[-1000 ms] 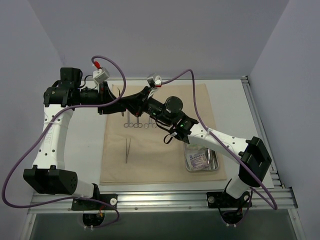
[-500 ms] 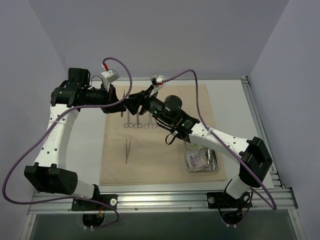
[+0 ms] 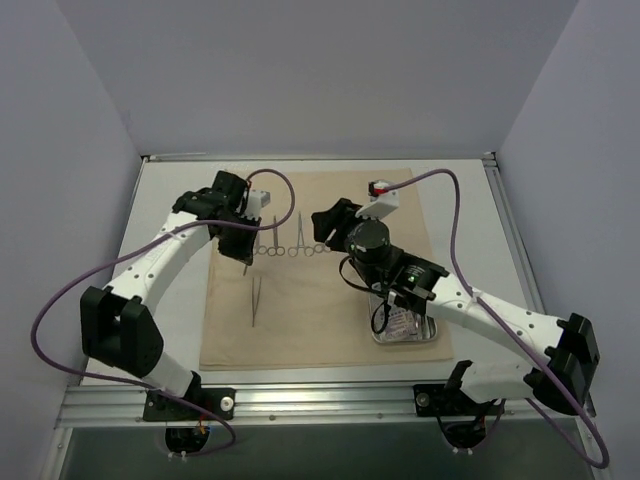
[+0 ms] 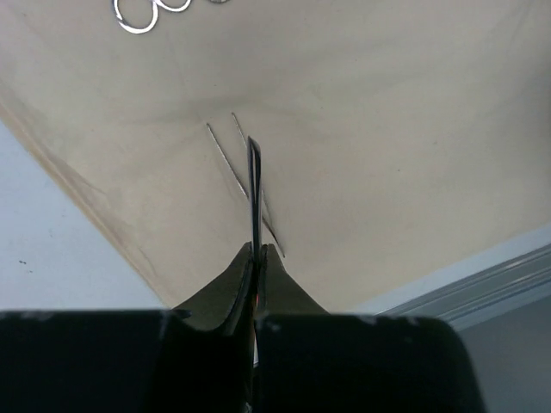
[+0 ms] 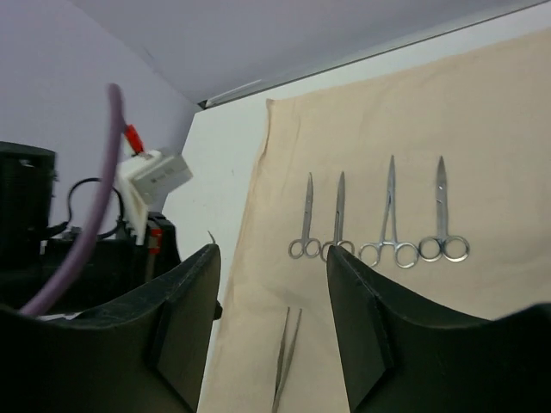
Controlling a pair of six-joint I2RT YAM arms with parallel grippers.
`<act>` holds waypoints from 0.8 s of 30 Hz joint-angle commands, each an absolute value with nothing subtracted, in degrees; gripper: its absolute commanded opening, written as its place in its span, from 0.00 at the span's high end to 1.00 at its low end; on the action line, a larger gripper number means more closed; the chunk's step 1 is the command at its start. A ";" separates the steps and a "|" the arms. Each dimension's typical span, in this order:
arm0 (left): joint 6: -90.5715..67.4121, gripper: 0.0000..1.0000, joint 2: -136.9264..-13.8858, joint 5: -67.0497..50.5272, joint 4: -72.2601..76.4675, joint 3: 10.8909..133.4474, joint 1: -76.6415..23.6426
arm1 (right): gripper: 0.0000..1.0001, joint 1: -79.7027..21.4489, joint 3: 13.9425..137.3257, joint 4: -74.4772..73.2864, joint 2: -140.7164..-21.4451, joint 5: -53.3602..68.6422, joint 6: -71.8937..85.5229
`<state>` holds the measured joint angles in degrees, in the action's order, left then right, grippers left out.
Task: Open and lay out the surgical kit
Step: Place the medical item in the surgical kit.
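Steel tweezers [image 4: 254,185], seen edge-on, are pinched in the tightly closed left gripper [image 4: 256,249], which has swung down from meeting the right gripper [image 5: 271,254] over the back of the cloth. The right one now gapes empty over the clamps [image 5: 379,241]. A second pair [image 4: 222,152] lies on the beige cloth [image 3: 320,320] spread mid-counter, the tray [image 3: 432,336] toward the right edge, so laying this pair alongside looks next

Nothing can be read: no words, numbers or brands. The small pale packet [image 3: 397,321] inside the rectangular steel tray [image 3: 433,326] carries reddish print, too small to make out.
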<state>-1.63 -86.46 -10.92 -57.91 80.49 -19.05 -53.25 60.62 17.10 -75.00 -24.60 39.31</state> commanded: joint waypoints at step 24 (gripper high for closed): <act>-22.94 0.98 -104.59 -5.80 -50.98 69.26 -31.38 | 0.52 -58.53 53.43 0.18 -63.46 -43.42 52.38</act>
